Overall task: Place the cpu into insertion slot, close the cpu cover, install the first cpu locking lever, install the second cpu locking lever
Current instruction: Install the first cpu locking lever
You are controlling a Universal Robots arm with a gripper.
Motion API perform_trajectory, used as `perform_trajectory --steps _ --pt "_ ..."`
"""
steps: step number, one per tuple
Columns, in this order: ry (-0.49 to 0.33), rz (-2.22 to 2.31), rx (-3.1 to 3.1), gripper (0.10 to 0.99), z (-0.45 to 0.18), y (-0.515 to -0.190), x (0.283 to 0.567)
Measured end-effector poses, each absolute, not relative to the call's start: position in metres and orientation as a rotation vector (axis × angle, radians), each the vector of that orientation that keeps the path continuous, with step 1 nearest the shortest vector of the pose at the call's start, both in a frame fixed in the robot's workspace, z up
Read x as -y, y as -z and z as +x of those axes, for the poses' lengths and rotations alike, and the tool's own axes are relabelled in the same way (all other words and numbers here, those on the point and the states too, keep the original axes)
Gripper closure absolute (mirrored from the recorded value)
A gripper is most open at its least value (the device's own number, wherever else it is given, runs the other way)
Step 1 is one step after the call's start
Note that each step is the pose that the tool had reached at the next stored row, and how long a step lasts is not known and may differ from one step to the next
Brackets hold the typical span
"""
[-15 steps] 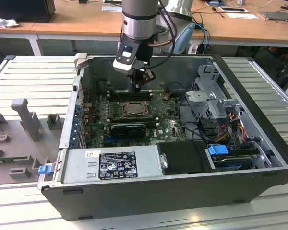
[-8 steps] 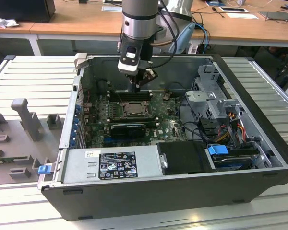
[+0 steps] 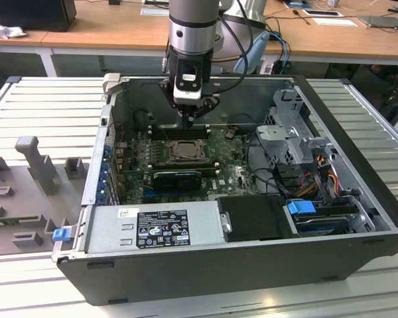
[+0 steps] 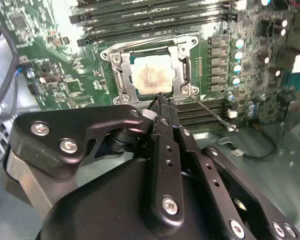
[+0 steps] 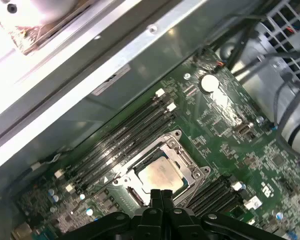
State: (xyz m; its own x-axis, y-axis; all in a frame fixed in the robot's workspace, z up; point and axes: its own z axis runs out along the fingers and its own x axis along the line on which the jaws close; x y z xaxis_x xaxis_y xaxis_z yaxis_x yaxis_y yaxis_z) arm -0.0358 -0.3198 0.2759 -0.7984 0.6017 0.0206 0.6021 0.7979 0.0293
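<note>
An open black computer case (image 3: pixel 205 271) lies on a grey slatted counter (image 3: pixel 46 106). Inside it, a green motherboard (image 3: pixel 235 175) carries long black memory slots (image 5: pixel 122 140) and a coin cell battery (image 5: pixel 208 82). A black ribbed card (image 3: pixel 178 179) stands near a labelled silver power supply (image 3: pixel 152 228). A metal drive cage (image 3: pixel 295 136) sits at the exterior view's right, and grey fixture blocks (image 3: pixel 33 159) rest at its left.

We are looking into a robotics lab, where an open computer case (image 3: pixel 219 265) is sitting on a slatted metal bench (image 3: pixel 46 99) and wooden desks (image 3: pixel 106 26) are standing behind.
</note>
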Motion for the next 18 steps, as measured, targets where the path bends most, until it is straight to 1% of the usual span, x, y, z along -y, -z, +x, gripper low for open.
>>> perform_trajectory --steps 8,12,15,18 --pt "0.052 -0.761 3.034 0.98 -0.0358 -0.2758 0.3198" --pt "0.052 -0.717 3.044 0.98 -0.0358 -0.2757 0.3197" --pt "0.051 -0.549 3.077 0.98 -0.0358 -0.2756 0.3197" --pt "0.05 -0.471 3.089 0.98 -0.0356 -0.2756 0.3197"
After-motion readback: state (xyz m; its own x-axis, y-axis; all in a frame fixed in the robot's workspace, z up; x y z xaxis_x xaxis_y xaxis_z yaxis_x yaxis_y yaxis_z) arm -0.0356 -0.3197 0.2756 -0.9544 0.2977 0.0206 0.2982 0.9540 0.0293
